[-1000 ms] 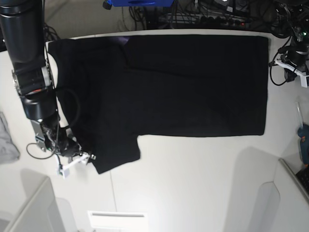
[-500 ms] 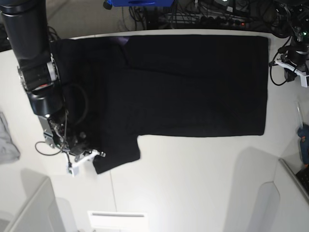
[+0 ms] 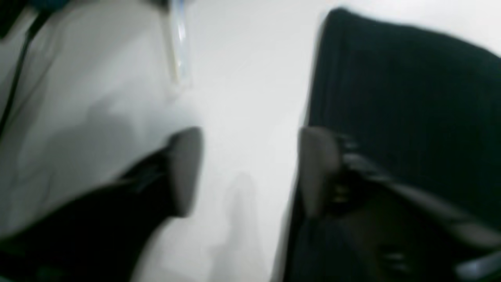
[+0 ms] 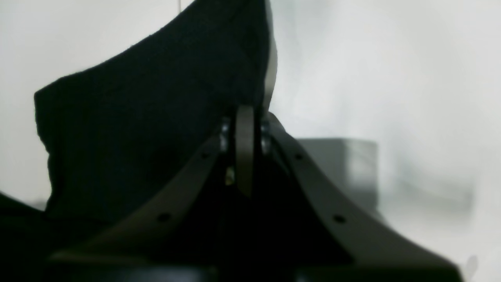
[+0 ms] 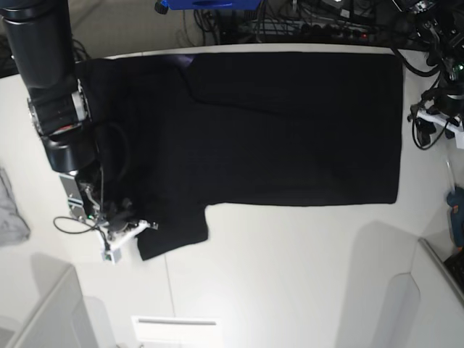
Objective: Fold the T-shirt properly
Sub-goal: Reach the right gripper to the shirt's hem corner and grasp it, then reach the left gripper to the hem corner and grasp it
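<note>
The T-shirt [image 5: 290, 123] lies spread flat on the table [image 5: 290, 275]. The right gripper [image 4: 244, 129] has its jaws clamped on the sleeve [image 5: 170, 235] at the shirt's near-left corner. The left gripper [image 3: 250, 168], jaws apart, hovers at the shirt's right edge.

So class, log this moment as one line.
right tool: shut on T-shirt sleeve | left tool: open, beside hem | fold: not started

T-shirt [image 5: 290, 123] is matt black cloth, kinda soft-looking. The bench [image 5: 290, 275] is smooth white with a slight sheen. Fingers [image 3: 184, 168] look like dull grey plastic.
</note>
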Robot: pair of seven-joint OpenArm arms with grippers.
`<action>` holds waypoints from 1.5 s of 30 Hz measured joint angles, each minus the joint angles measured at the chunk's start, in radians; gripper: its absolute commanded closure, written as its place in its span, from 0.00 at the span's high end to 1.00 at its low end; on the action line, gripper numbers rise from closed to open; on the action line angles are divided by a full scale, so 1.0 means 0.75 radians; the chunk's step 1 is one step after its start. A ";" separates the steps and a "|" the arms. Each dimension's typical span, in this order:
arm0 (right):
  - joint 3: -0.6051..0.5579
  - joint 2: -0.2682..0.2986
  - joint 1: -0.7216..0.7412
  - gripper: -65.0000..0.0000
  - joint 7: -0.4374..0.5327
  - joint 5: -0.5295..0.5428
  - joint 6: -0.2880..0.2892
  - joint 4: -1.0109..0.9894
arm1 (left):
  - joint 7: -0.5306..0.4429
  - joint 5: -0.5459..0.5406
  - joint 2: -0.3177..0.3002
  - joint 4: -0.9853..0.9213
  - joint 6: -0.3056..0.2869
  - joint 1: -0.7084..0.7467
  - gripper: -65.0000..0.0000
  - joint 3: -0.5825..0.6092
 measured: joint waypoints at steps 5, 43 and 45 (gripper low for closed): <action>0.000 0.000 -0.001 0.00 -0.001 0.002 0.000 0.001 | -0.006 0.005 -0.034 -0.141 0.005 -0.170 0.70 0.000; 0.000 0.001 -0.001 0.00 0.001 -0.001 0.001 0.002 | -0.245 0.241 -0.100 -1.103 0.004 -0.849 0.63 0.446; 0.000 0.001 -0.001 0.00 0.001 -0.001 0.001 0.002 | -0.249 0.246 -0.101 -1.104 0.005 -0.849 0.51 0.473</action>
